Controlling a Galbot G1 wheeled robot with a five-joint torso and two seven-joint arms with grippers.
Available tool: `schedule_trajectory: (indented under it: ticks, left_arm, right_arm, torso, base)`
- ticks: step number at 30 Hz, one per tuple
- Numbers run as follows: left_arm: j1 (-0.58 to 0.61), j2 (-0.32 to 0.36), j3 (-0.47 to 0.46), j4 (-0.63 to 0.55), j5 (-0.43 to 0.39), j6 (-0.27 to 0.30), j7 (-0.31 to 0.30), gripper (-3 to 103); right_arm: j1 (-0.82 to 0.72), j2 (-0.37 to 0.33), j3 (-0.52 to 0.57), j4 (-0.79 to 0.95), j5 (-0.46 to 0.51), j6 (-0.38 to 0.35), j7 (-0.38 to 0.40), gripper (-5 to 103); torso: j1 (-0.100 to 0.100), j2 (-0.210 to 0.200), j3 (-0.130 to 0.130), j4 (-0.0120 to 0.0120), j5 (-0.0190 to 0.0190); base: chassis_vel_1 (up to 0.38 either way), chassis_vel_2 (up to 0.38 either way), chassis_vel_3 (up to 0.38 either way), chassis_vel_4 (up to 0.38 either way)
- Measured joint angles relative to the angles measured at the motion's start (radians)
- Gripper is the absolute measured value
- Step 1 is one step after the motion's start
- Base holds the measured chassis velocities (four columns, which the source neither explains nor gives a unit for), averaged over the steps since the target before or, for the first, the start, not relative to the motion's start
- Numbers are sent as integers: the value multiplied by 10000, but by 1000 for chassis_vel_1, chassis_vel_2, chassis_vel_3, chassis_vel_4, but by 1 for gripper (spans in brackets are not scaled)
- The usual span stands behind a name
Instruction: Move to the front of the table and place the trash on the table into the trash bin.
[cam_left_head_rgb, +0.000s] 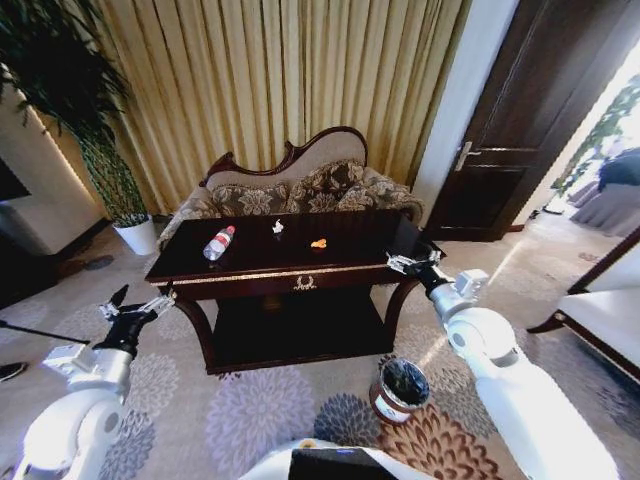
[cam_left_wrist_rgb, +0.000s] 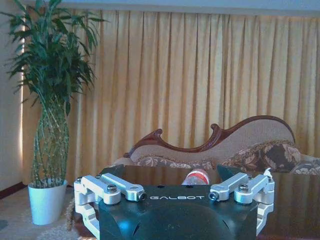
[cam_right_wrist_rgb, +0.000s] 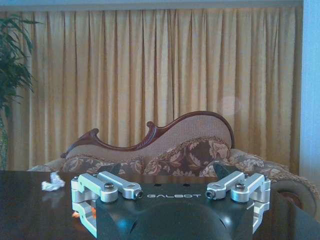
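From the head camera, a long glossy dark table (cam_left_head_rgb: 190, 268) with a gold emblem on its front rail and a lower shelf stands before a floral sofa (cam_left_head_rgb: 300, 190) and gold curtains (cam_left_head_rgb: 270, 80). On the tabletop lie a clear plastic bottle (cam_left_head_rgb: 218, 242) with a red label, on its side toward the left end; a crumpled white scrap (cam_left_head_rgb: 278, 228) near the middle; and a small orange scrap (cam_left_head_rgb: 318, 243) just right of it. A small round dark reddish-brown trash bin (cam_left_head_rgb: 400, 390) with a black liner and a white label stands on the patterned carpet in front of the table's right leg. The left gripper (cam_left_head_rgb: 135, 303) hangs off the table's left front corner, fingers spread, holding nothing, well apart from the bottle. The right gripper (cam_left_head_rgb: 413, 262) hovers at the table's right front corner, fingers parted and empty, apart from the orange scrap.

From the left wrist camera, the left gripper (cam_left_wrist_rgb: 174, 175) faces the sofa, its jaws wide. The bottle (cam_left_wrist_rgb: 196, 176) lies on the dark tabletop beyond and between the fingers, not touched. A potted plant (cam_left_wrist_rgb: 50, 125) stands at the side.

From the right wrist camera, the right gripper (cam_right_wrist_rgb: 171, 172) is likewise spread. The white scrap (cam_right_wrist_rgb: 52, 184) rests on the table, outside one finger (cam_right_wrist_rgb: 102, 185). A sliver of orange scrap (cam_right_wrist_rgb: 75, 214) peeks beside that same finger.
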Motion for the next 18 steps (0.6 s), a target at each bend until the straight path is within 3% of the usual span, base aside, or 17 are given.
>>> schedule_trajectory:
  ticks: [9, 18]
  left_arm:
    - [26, -77, 24, 24, 40, -10, 21, 100]
    - [75, -164, 53, 12, 133, -12, 34, 100]
  right_arm:
    - [-89, 32, -4, 128, -8, -76, 0, 100]
    - [-42, -50, -521, 227, -4, -615, -1, 100]
  torso:
    - [6, -3, 2, 0, 0]
    - [-11, 8, -6, -3, 3]
  base:
    - [-188, 203, 191, -179]
    - [-10, 0, 2, -11]
